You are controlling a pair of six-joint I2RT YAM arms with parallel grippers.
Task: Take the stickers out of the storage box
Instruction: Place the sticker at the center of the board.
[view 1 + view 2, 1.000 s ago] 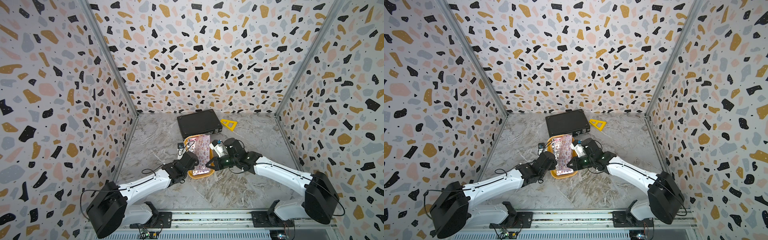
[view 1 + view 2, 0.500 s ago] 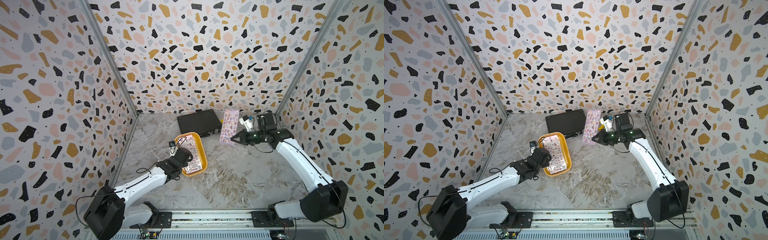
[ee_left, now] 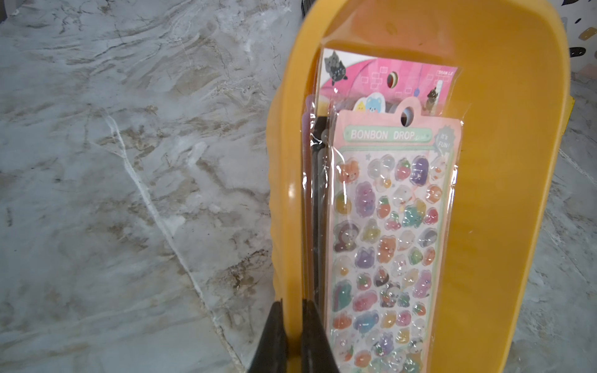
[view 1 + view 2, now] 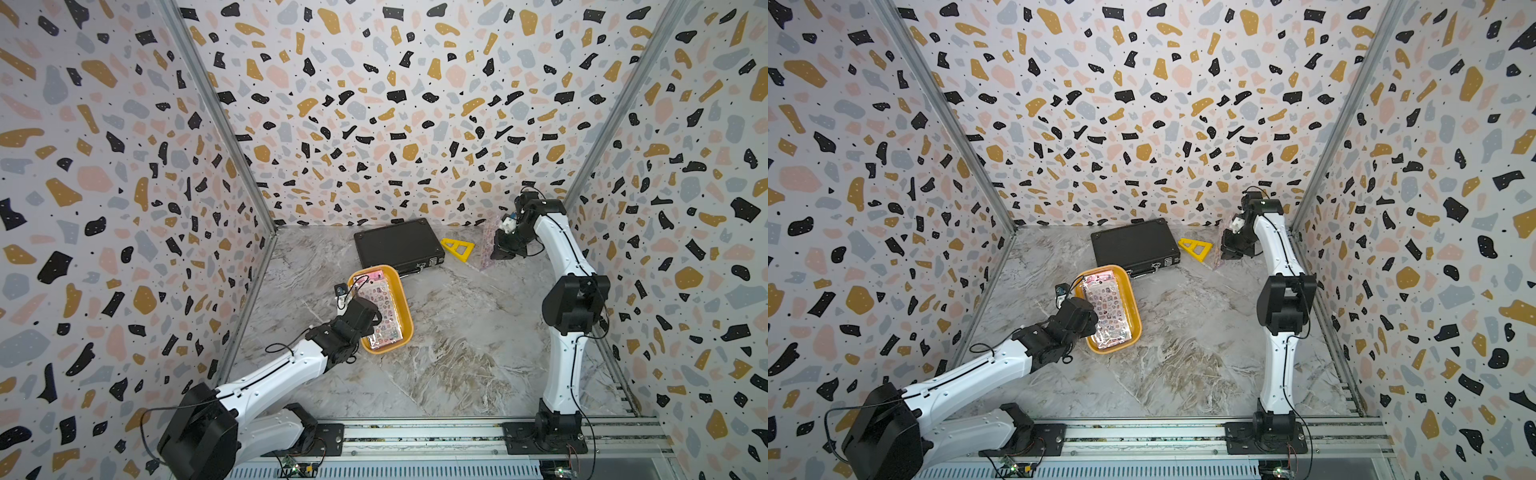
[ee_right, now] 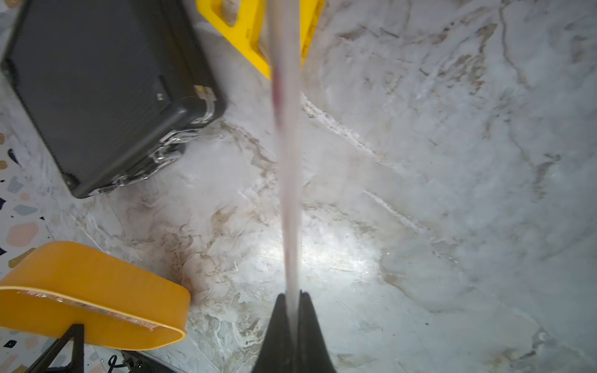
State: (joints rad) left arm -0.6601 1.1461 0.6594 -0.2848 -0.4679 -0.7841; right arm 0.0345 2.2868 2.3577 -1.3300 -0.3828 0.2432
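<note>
The yellow-orange storage box (image 4: pixel 406 309) (image 4: pixel 1135 311) lies left of the floor's middle, with several stickers (image 4: pixel 380 311) (image 4: pixel 1109 312) (image 3: pixel 387 242) stacked inside. The top sheet is pink and reads BONBON DROP. My left gripper (image 3: pixel 292 306) is shut on the box's side wall (image 3: pixel 287 193), one finger outside and one inside. Far to the right, near the back wall, my right gripper (image 5: pixel 292 295) (image 4: pixel 498 254) is shut on one sticker sheet (image 5: pixel 286 145) (image 4: pixel 485 245). The sheet hangs just above the floor and appears edge-on in the right wrist view.
A black briefcase (image 4: pixel 399 245) (image 5: pixel 97 80) lies at the back, just behind the box. A yellow triangle ruler (image 4: pixel 457 249) (image 4: pixel 1196 249) rests between the briefcase and the held sheet. Patterned walls close in three sides.
My right gripper lifted one sticker sheet out of the box and carried it to the far right, then lowered it. The left gripper stayed shut on the box's wall; the box shifted slightly.
</note>
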